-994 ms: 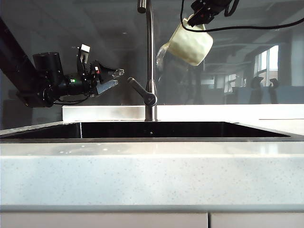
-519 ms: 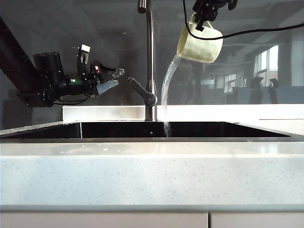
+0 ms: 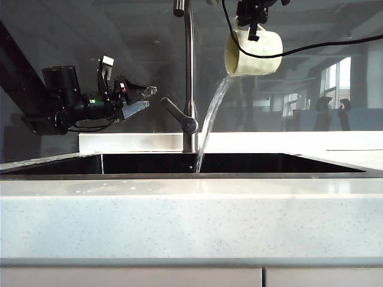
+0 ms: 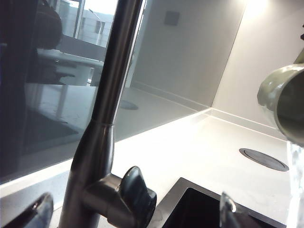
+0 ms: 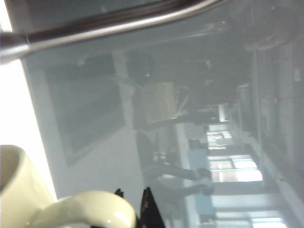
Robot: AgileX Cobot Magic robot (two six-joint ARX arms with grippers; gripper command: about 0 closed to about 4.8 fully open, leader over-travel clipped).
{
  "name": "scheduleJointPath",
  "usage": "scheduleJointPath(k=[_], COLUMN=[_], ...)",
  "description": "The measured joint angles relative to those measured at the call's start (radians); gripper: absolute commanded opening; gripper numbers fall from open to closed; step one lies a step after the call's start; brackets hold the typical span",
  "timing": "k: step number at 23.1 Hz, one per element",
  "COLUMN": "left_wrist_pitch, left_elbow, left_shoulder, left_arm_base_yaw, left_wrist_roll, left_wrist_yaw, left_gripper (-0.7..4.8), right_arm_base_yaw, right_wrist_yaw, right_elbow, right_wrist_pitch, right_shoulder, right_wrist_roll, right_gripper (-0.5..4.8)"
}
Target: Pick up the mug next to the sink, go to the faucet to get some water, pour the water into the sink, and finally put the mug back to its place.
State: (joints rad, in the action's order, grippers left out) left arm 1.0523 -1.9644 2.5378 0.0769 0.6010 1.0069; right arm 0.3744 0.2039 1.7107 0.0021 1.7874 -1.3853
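The right gripper hung at the top of the exterior view, at about one o'clock from the tap, its jaws clamped on the handle of the cream mug. The mug lay tipped on its side, mouth toward nine o'clock, close beside the tap's upright pipe but not touching it. From the lip at seven o'clock a clear stream of water curved down and fell into the dark sink just right of the tap's base. In the right wrist view the mug's handle arched across the near edge with the dark fingertips pressed against it. Over at nine o'clock the left gripper hung level, jaws wide apart and holding nothing, pointing at the tap's lever with a gap between them. The tap rose straight up out of frame. In the left wrist view the lever sat close ahead, the mug's rim and falling water off at three o'clock. The pale speckled counter ran along the front.
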Motion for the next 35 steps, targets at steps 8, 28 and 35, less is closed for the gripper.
scheduleJointPath(k=[8,28,35], left_wrist_pitch=[0.000,0.000,-0.001], left_elbow=[0.000,0.000,0.000], left_shoulder=[0.000,0.000,0.000], left_arm_base_yaw=[0.001,0.001,0.001], left_wrist_roll=[0.001,0.001,0.001], left_wrist_yaw=[0.000,0.000,0.000], left_gripper=[4.79,4.79,4.79], right_arm_base_yaw=[0.018,-0.046,-0.196], right_wrist_yaw=[0.005,0.069,-0.121], right_elbow=[0.000,-0.003,-0.249], right_wrist_pitch=[-0.001,-0.229,-0.154], right_shoulder=[0.000,-0.006,-0.091], right_wrist_roll=[-0.198,0.690,1.118], right_gripper=[-0.05,-0.05,-0.05])
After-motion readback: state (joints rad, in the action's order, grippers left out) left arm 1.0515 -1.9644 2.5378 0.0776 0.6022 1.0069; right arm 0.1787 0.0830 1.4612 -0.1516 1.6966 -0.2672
